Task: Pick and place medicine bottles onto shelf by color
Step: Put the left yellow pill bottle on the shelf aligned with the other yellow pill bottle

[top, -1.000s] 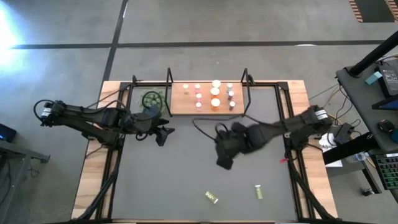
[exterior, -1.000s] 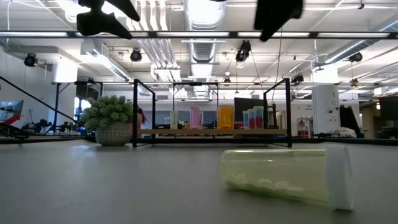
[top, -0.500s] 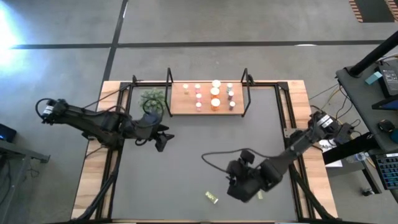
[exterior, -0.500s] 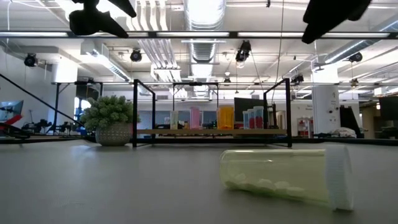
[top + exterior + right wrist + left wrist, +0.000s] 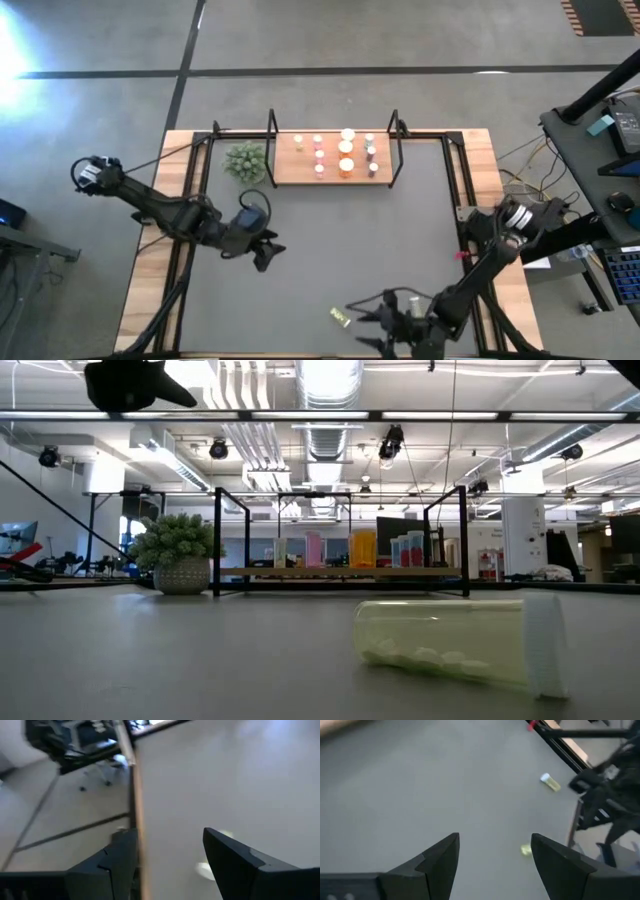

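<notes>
Right gripper (image 5: 375, 330), jaws apart, hovers low centre beside a fallen bottle (image 5: 340, 317); left gripper (image 5: 268, 252), jaws apart, waits mid-left.

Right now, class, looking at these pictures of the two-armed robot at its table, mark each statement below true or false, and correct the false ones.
1. A yellow-green bottle lies on its side on the dark mat. True.
2. The shelf holds no bottles. False: several bottles stand upright on it.
3. The left gripper is open and holds nothing. True.
4. The small green plant stands on the shelf board. False: it stands beside the shelf, off its left end in the high view.
5. The right gripper is over the shelf. False: it is at the mat's near edge, by the loose bottles, with its fingers apart.
</notes>
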Controlling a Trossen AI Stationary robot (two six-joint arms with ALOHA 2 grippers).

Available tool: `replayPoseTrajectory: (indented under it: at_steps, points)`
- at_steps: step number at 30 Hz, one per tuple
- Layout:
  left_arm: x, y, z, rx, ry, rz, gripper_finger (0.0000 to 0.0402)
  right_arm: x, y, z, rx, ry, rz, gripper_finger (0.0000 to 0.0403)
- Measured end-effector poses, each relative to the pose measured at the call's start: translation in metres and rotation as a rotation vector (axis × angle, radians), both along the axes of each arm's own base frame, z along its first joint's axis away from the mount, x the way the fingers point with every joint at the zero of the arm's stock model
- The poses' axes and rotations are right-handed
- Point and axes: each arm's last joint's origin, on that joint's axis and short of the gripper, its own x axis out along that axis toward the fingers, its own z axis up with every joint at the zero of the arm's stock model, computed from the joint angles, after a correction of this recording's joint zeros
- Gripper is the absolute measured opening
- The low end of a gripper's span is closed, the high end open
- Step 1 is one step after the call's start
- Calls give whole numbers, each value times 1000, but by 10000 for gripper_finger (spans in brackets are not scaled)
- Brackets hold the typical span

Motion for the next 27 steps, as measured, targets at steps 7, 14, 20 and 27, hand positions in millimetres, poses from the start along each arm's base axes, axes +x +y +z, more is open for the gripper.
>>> replayPoseTrajectory:
  at_steps: [7, 14, 20, 27]
  points:
    - [6, -27, -6, -56, -30, -54, 231, 18, 28, -38, -83, -5, 14, 212]
    - [10, -44, -4, -119, -102, -86, 231, 31, 43, -63, -255, 41, -75, 195]
    - [10, -46, 0, -127, -126, -81, 231, 29, 41, -67, -313, 92, -213, 189]
    - [10, -46, 3, -126, -143, -73, 231, 29, 39, -77, -289, 98, -251, 189]
